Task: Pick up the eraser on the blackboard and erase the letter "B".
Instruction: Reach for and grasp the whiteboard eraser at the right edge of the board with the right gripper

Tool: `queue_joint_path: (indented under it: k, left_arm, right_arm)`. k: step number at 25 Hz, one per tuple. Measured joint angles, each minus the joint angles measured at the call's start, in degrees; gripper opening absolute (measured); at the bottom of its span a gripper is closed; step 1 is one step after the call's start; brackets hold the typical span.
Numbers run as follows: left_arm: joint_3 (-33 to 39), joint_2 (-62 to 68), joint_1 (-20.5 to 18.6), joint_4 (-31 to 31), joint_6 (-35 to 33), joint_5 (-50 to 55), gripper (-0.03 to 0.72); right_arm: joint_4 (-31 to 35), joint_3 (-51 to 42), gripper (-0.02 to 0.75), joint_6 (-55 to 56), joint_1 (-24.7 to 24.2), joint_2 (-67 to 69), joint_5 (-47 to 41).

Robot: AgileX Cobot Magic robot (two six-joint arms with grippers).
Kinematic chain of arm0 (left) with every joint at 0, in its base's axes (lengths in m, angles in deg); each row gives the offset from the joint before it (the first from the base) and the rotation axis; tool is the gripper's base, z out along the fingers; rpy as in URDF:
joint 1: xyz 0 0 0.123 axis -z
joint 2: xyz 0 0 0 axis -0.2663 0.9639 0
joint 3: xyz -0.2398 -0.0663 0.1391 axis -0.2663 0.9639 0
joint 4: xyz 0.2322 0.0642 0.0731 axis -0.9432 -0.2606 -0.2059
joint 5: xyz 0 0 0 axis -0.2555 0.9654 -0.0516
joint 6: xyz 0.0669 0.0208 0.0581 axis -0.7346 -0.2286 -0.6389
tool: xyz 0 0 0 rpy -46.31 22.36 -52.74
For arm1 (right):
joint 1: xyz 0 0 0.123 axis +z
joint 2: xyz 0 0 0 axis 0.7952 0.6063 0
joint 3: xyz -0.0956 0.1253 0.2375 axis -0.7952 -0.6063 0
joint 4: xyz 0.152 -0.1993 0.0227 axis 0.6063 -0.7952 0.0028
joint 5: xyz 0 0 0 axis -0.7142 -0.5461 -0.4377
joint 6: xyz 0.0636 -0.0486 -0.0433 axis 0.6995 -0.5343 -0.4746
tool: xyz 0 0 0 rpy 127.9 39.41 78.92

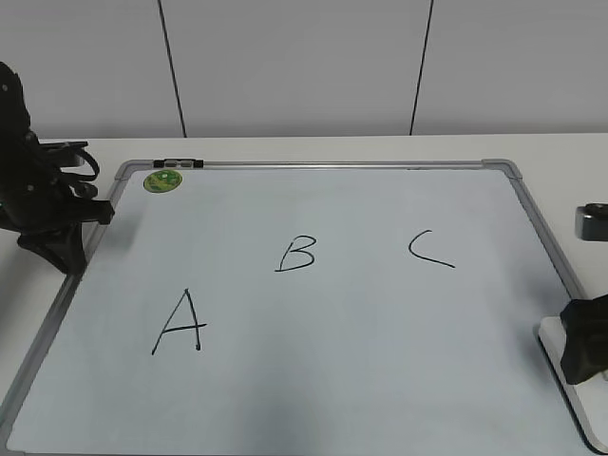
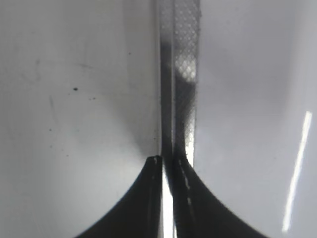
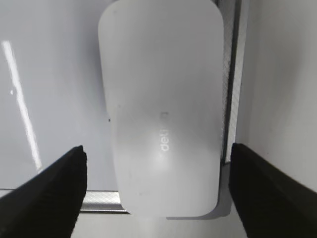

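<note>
The blackboard (image 1: pixel 380 332) is a pale whiteboard with a grey frame, lying flat. The letter "B" (image 1: pixel 295 255) is in thin black marker near its middle. The white eraser (image 1: pixel 552 337) lies at the board's lower right corner, mostly hidden under my right gripper (image 1: pixel 584 350). In the right wrist view the eraser (image 3: pixel 163 99), with small grey lettering, lies over the board's frame between the spread jaws of my right gripper (image 3: pixel 157 154). The jaws are open on either side of it. My left gripper (image 1: pixel 68 255) rests at the board's left edge, and its jaws (image 2: pixel 162 159) are shut on nothing.
A larger "A" (image 1: pixel 179 323) is at the lower left and an open "C" (image 1: pixel 429 249) to the right of the "B". A round green magnet (image 1: pixel 162 180) sits at the top left corner. The grey frame (image 2: pixel 181 74) runs under the left gripper. A white wall stands behind.
</note>
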Motion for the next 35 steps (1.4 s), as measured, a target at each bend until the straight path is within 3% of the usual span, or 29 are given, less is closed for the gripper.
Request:
queue_joint_path:
  k: [17,21,24,35]
  left_arm:
    - [0.0,0.0,0.0,0.0,0.0,0.0,0.027]
    - [0.0,0.0,0.0,0.0,0.0,0.0,0.027]
    - [0.0,0.0,0.0,0.0,0.0,0.0,0.027]
    - [0.0,0.0,0.0,0.1,0.0,0.0,0.027]
  right_arm:
    - [-1.3,2.8,0.666,0.5,0.0,9.7,2.5]
    - [-1.4,2.8,0.615,0.9,0.0,9.7,2.5]
    - [-1.9,2.8,0.533,1.0,0.0,9.7,2.5]
    - [-2.4,2.9,0.517,1.0,0.0,9.7,2.5]
